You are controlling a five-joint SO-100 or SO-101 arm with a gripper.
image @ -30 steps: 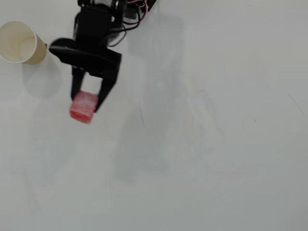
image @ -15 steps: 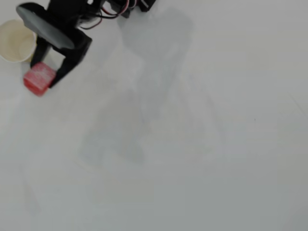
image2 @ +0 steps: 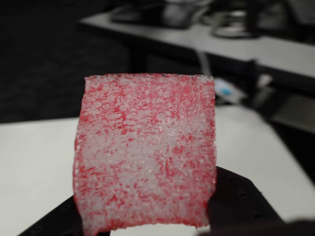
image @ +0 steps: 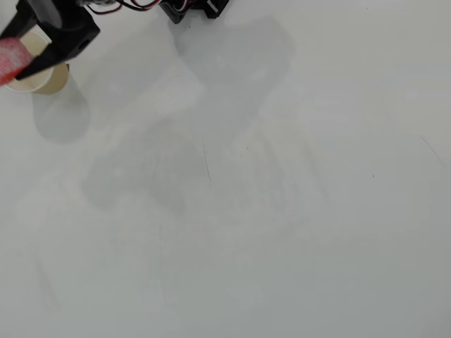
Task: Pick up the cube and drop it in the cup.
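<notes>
In the overhead view my gripper (image: 13,55) is at the far top left, shut on the red-pink cube (image: 10,58), which sits between its black fingers (image: 67,39). The cube is held above the cream paper cup (image: 49,79); the gripper covers most of the cup, leaving part of its rim and tan side showing. In the wrist view the speckled cube (image2: 145,152) fills the middle of the frame, with a black finger (image2: 241,201) below and behind it. The cup is hidden in the wrist view.
The arm's base and cables (image: 187,8) are at the top edge of the overhead view. The white table (image: 268,211) spreads to the right and below. In the wrist view another table with clutter (image2: 231,24) stands in the dark background.
</notes>
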